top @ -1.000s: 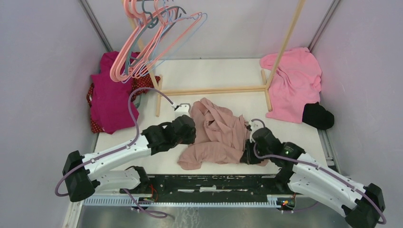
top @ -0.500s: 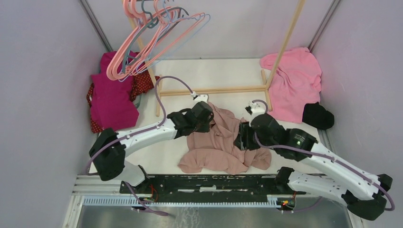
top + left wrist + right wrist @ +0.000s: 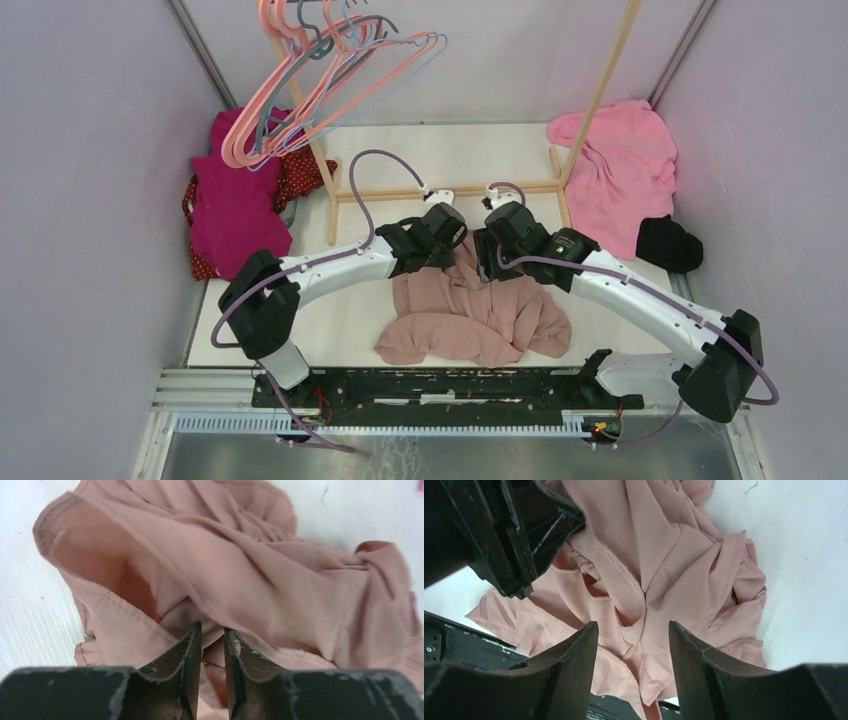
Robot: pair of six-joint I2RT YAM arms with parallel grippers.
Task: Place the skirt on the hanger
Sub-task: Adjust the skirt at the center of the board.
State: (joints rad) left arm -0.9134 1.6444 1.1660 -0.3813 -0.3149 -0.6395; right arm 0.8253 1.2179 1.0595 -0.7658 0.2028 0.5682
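Left edge: a crumpled magenta garment heap (image 3: 235,205) is being crowded against the purple wall. Above it, a bunch of pink and grey plastic hangers (image 3: 320,80) is hanging tilted by the left post of the light wooden rack (image 3: 450,188).

Bare white tabletop (image 3: 440,150) is being left showing between that heap and the dusty-pink fabric skirt (image 3: 470,315), and again beyond the rack's base bar.

The skirt is lying crumpled at the middle of the near edge. Its far end is being gripped by the left gripper (image 3: 212,632), whose jaws are being pressed almost together on a fold of the fabric. The left arm is being stretched forward and rightward, wrist tipped down.

Just beside it, the right gripper (image 3: 633,630) is being held above the skirt, fingers spread wide, nothing between them. The right arm is being reached forward and leftward.

Right edge: a light pink garment (image 3: 620,180) and a small black cloth (image 3: 668,243) are lying by the wall, apart from the skirt.
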